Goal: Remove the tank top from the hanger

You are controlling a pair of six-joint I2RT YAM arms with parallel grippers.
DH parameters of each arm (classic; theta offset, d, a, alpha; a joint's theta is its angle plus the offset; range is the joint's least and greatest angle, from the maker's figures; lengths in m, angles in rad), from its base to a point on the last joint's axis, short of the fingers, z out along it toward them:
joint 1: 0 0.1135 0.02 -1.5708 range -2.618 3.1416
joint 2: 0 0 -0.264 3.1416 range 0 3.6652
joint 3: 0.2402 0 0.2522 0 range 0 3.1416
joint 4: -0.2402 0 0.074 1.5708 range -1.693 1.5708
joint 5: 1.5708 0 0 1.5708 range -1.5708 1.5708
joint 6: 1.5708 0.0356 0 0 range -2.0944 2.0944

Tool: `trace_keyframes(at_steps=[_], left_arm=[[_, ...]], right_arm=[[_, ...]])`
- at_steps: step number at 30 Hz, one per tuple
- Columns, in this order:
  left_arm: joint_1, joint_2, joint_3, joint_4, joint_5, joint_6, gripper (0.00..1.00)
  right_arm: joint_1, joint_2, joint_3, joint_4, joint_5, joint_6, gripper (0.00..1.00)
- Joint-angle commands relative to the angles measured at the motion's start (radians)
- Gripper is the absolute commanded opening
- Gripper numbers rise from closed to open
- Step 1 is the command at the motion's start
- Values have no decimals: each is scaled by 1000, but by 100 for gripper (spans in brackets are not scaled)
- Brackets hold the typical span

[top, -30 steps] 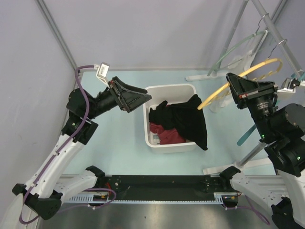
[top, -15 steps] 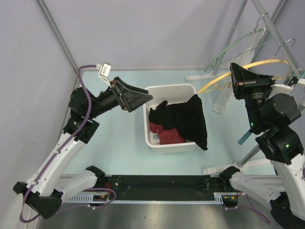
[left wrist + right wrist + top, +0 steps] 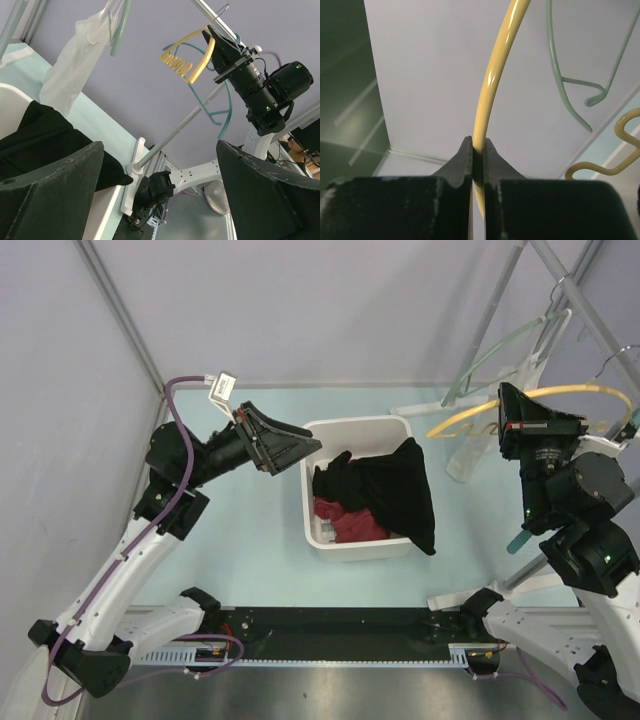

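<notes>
Yellow hanger [image 3: 492,75] wire is pinched between the jaws of the right gripper [image 3: 478,152], which are closed hard on the thin rod with no gap left. A pale green hanger [image 3: 572,80] is seen in the right wrist view just beyond and to the right, apart from the yellow one, against a plain wall. From above, the yellow hanger is shown bare and held high and roughly level at the right, close to the metal rack [image 3: 583,302], whose slanted poles cross behind and beside the right arm. A teal hanger [image 3: 516,538] and a white garment [image 3: 75,55] are hung on that rack, near the held hanger.

The left gripper [image 3: 160,195] is held wide open with nothing between its fingers, raised near the far left corner of the white bin [image 3: 355,425]. The black tank top [image 3: 395,490] is found in that bin, off the hanger, with one part draped over the right rim toward the table [image 3: 250,530]; a red garment [image 3: 350,522] lies in the bin beside it.

Only the left wrist view shows the right arm, the rack and its hangers from low down. Open table is left to the left of the bin; the right side is crowded by poles and hangers.
</notes>
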Motion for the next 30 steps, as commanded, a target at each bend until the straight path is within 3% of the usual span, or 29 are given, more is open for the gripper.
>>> trace_keyframes(at_steps=[1, 7, 14, 16, 17, 20, 23, 30], left_arm=[[0, 1, 18, 24, 24, 6, 99], [0, -7, 13, 21, 30, 16, 99], [0, -13, 13, 16, 39, 24, 99], [0, -15, 12, 11, 39, 29, 100], [0, -16, 10, 11, 39, 29, 99], [0, -24, 3, 10, 45, 32, 99], [0, -30, -5, 8, 39, 38, 99], [1, -22, -20, 21, 41, 36, 100]], right_arm=[[-2, -26, -5, 15, 195, 208, 0], [-2, -52, -42, 16, 211, 288, 0], [-2, -46, -39, 1, 133, 259, 2], [0, -55, -42, -11, 100, 250, 16], [0, -63, -39, -24, 86, 230, 32], [0, -80, -22, -74, 35, 182, 49], [-2, -83, 31, -168, -37, 136, 60], [-9, -86, 194, -389, -225, 33, 72]])
